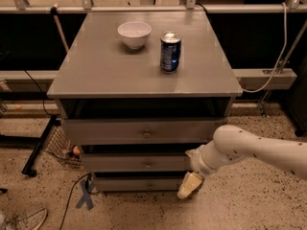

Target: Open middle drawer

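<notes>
The grey cabinet [96,80] has three drawer fronts stacked under its top. The middle drawer [120,163] is a wide shallow grey front with a small round brass knob [147,165], and it looks shut. My gripper [189,185], cream-coloured at the end of the white arm [249,150], hangs low at the cabinet's front right corner. It is beside the right end of the bottom drawer front [139,184], below and to the right of the middle drawer's knob, and it holds nothing.
A white bowl [134,34] and a blue can [170,51] stand on the cabinet top. The taller top drawer front [105,131] is above the middle one. Cables [72,195] and blue tape [85,195] lie on the speckled floor at the left.
</notes>
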